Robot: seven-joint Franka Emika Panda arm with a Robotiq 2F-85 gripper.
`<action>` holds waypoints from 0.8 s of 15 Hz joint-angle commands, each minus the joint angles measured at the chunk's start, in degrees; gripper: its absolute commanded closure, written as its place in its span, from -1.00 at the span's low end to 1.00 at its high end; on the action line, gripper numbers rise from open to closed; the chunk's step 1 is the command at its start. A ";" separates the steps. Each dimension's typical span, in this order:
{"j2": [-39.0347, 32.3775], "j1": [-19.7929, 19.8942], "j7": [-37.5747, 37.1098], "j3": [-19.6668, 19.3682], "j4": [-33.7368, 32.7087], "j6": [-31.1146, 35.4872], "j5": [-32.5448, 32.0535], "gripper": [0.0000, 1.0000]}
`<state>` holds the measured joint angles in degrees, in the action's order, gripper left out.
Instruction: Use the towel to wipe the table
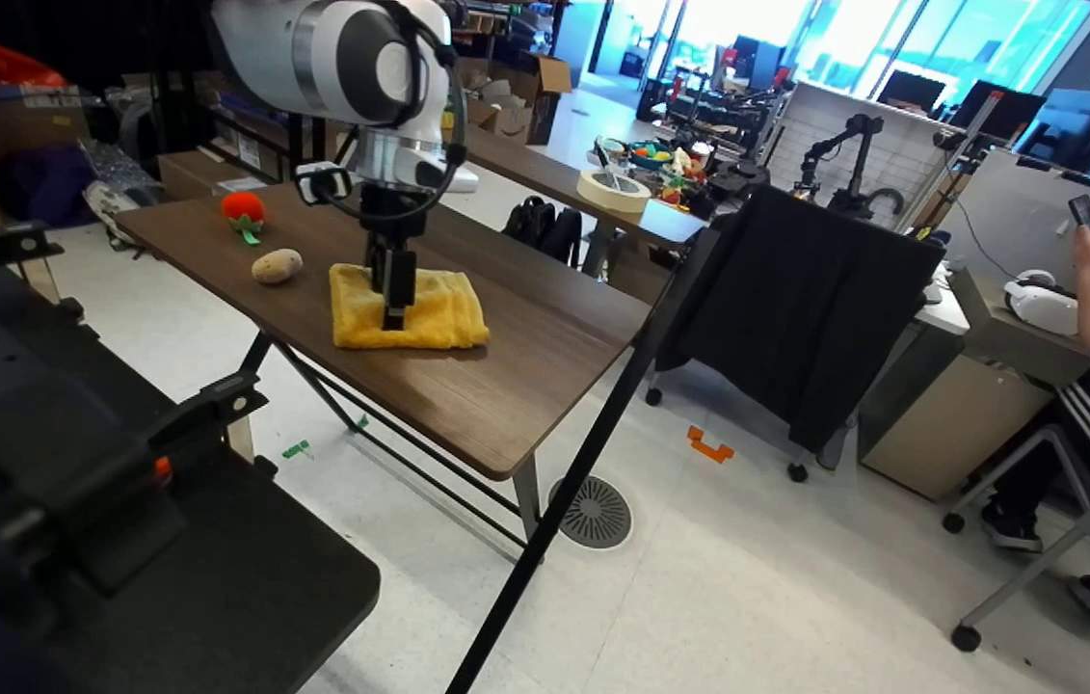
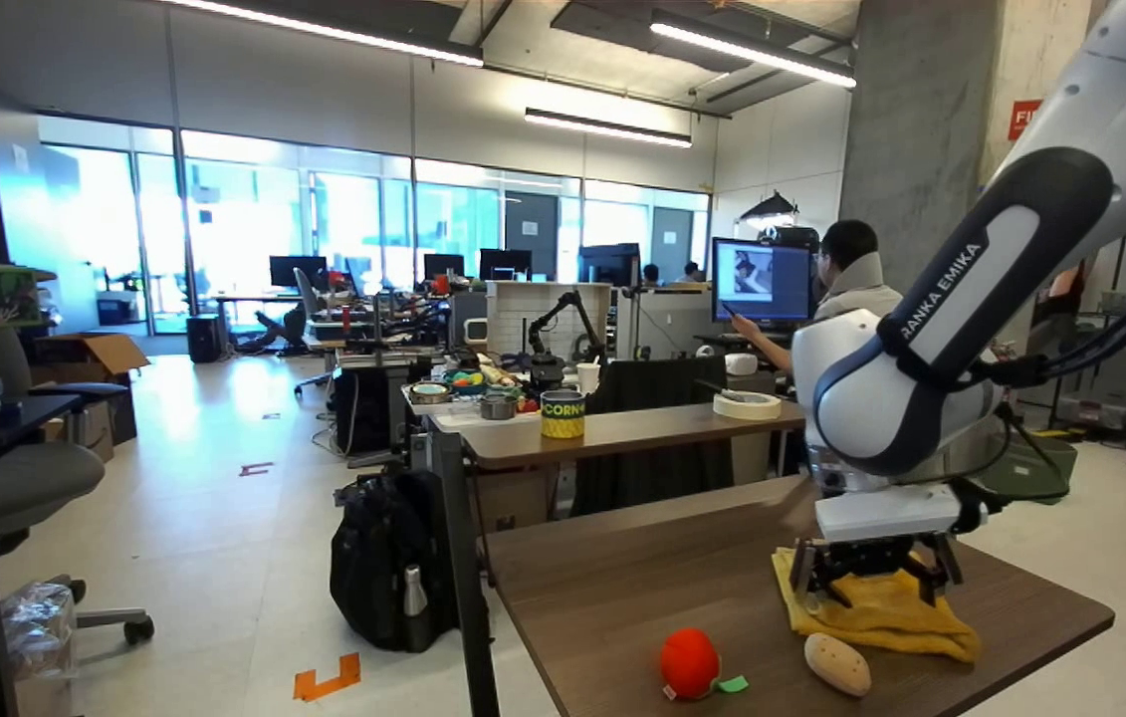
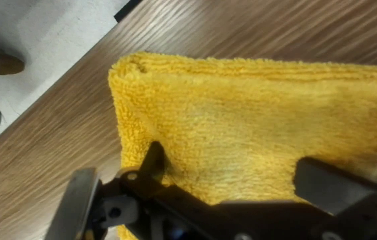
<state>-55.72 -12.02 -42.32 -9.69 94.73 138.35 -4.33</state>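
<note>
In an exterior view, has jaws wide at towel (image 1: 450,304), four o'clock from red toy (image 1: 242,207); seems yet to wipe desk (image 1: 545,352).

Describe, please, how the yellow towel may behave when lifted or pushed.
The towel would probably sag when lifted, as its pile looks soft. Its visibly stacked layers may unfold. Lying flat on the table, it would likely slide or bunch, not roll.
</note>
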 commanded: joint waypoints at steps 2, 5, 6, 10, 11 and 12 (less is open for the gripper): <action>-0.42 -4.43 -3.60 2.67 -2.66 3.83 2.18 -1.00; -3.34 -4.04 -9.01 1.13 -9.00 2.48 3.64 -1.00; -3.83 -4.09 -11.82 0.39 -10.09 2.25 4.22 -1.00; -6.02 -3.87 -21.88 -2.52 -13.94 0.23 5.01 -1.00; -6.37 -4.14 -24.27 -3.39 -14.51 -0.47 4.38 -1.00; -6.78 -4.34 -26.23 -4.00 -15.27 -2.04 3.79 -1.00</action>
<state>-60.05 -15.60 -62.50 -11.73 83.49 140.32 -0.21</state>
